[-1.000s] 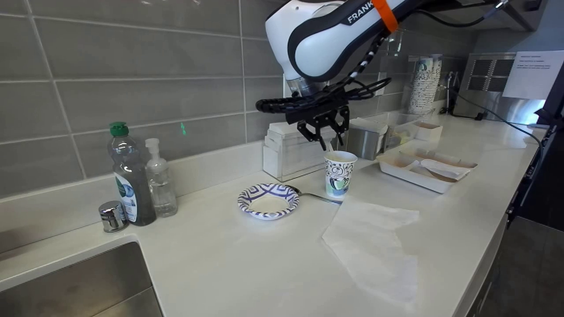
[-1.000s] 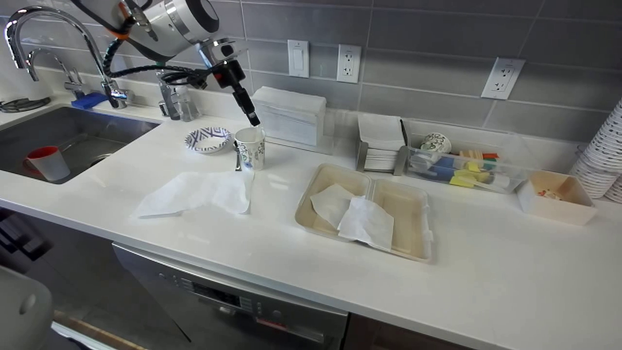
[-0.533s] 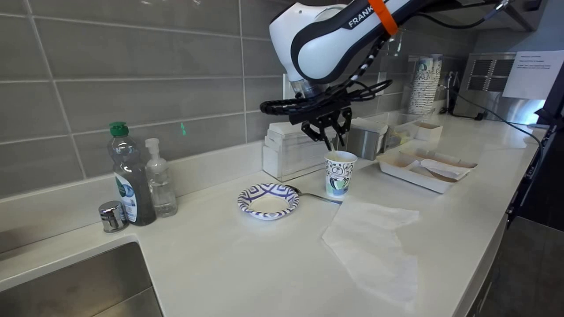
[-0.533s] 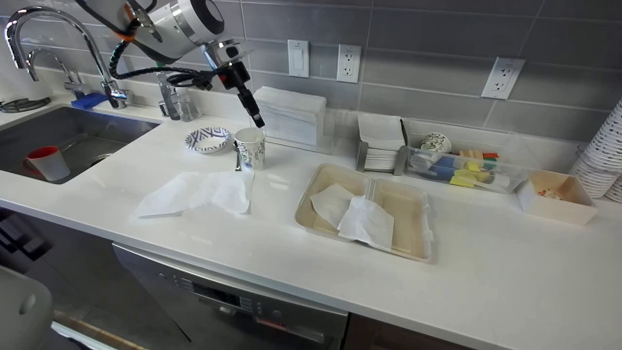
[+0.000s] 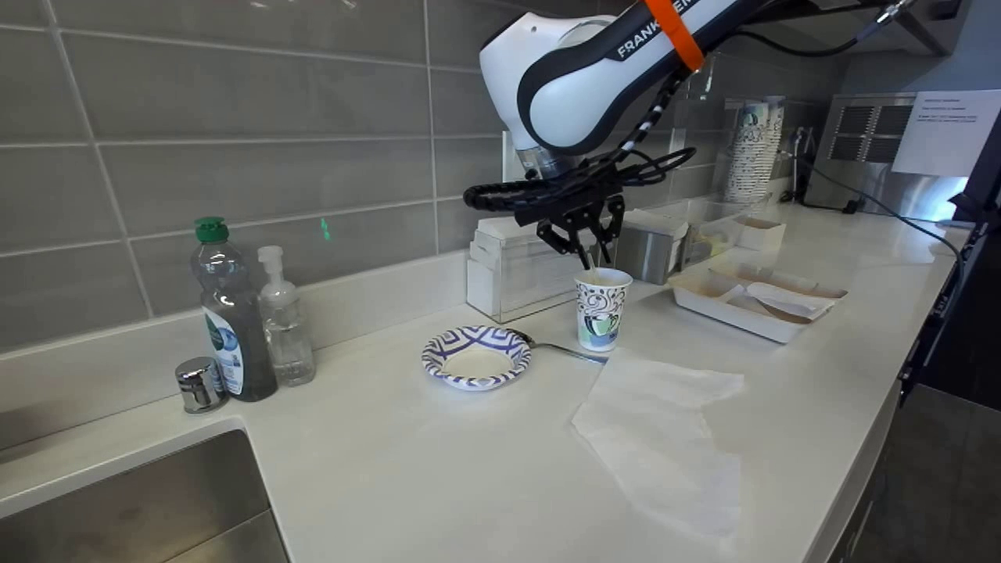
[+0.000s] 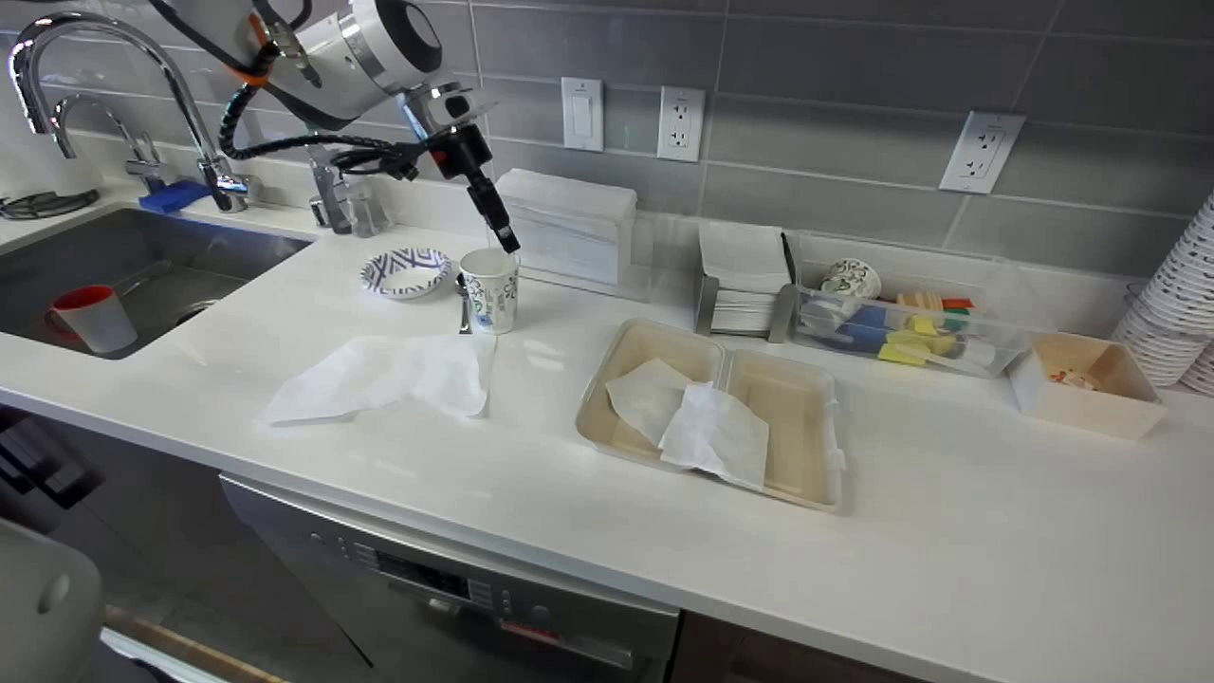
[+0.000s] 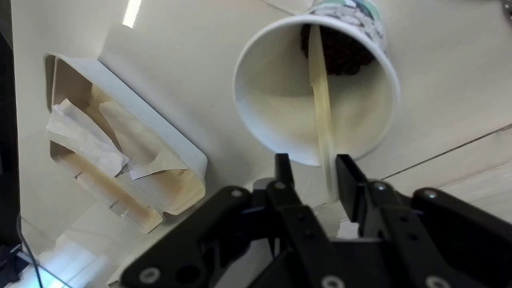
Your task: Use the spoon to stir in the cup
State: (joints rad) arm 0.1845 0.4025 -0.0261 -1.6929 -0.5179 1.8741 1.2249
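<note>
One black pincer (image 7: 314, 160) enters the wrist view from the bottom, its two fingers (image 7: 349, 182) partly apart; the end of one pale, flat, blade-like utensil (image 7: 322, 104) stands ungripped between them, next to the finger on the frame's right. The utensil leans inside one cup (image 5: 602, 310), upright on the worktop (image 5: 438, 469), right of centre in an exterior view: white and paper-like, tapering downward, printed with dark scrolls above a teal-green motif, with dark, lumpy contents (image 7: 348, 56). One spoon (image 5: 567, 350), slim and silver with a thin straight handle, lies flat just left of the cup's base, its head beside one wide, shallow bowl (image 5: 477, 361) patterned in blue and white. One thin white sheet (image 5: 665, 430) lies rumpled, lower right. Mid-frame in an exterior view, one hinged, two-part box (image 6: 787, 427) holds two creased papers (image 6: 716, 434).
</note>
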